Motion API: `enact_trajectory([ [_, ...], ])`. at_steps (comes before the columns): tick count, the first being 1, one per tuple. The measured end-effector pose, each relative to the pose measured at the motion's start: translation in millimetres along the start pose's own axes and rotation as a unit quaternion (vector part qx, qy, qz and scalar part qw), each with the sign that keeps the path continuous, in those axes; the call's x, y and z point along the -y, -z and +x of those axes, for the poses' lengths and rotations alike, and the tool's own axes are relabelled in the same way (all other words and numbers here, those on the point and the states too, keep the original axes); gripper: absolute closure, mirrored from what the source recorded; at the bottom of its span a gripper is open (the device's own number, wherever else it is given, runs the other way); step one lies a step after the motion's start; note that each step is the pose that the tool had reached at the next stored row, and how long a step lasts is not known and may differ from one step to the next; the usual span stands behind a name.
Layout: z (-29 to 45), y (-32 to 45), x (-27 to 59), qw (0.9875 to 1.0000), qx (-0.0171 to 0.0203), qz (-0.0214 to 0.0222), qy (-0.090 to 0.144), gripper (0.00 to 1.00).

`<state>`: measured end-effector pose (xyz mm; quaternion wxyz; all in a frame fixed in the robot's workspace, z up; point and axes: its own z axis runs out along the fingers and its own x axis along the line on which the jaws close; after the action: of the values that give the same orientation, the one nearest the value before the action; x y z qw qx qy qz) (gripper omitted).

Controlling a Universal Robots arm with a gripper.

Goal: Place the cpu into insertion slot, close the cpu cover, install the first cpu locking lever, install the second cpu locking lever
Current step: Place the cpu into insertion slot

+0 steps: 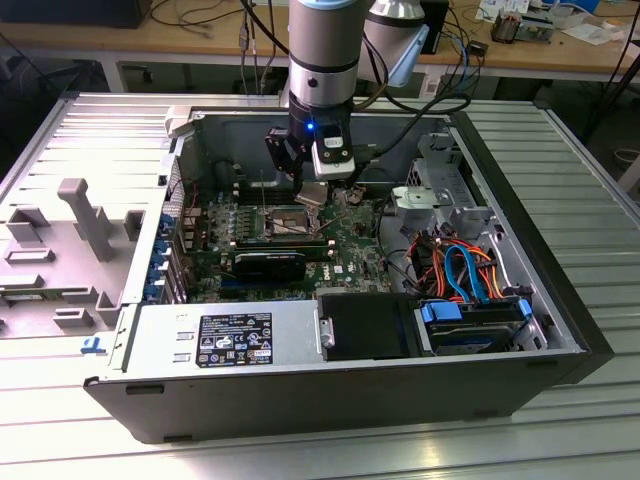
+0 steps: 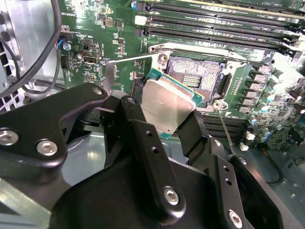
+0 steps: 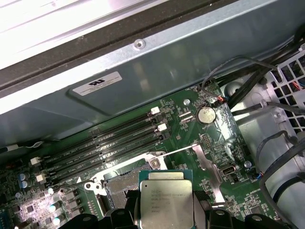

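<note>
The computer case (image 1: pixel 300 405) lies open on the counter (image 1: pixel 585 170), and the arm (image 1: pixel 322 50) comes down into it from above, close to the far wall (image 1: pixel 240 135). Around the insertion slot (image 1: pixel 284 221) the room is tight on the sides. The far wall stands behind it, and the power supply (image 1: pixel 225 340) closes the near side. The drive cage (image 1: pixel 440 200) and a bundle of cables (image 1: pixel 455 265) are at the exterior view's right. The long memory slots (image 2: pixel 214 21) run just beside one edge of the slot. Upward the space is open, with only the arm there. The cpu cover (image 3: pixel 208 169) stands raised at one side of the slot, so the slot's dark centre is uncovered in the second wrist view.

The gripper (image 2: pixel 162 117) is closed on the cpu (image 2: pixel 167 105). Its black fingers (image 2: pixel 143 138) press two opposite edges and are apart only as wide as the chip. The cpu hangs above the green circuit board (image 2: pixel 124 28) with its silver top up, and it is not seated. In the second wrist view it overlaps one corner of the slot's rim. In the exterior view it is higher than the slot and slightly to the exterior view's right of it. Whether a corner touches the rim, I cannot tell.
</note>
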<state>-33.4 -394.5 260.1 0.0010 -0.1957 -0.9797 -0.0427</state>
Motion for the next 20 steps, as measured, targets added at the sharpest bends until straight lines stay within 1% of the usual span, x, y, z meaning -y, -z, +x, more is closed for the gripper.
enact_trajectory([
  [20, 0.0, -0.4, 0.0, 1.0000, 0.0005, -0.0001, -0.006, 0.46],
])
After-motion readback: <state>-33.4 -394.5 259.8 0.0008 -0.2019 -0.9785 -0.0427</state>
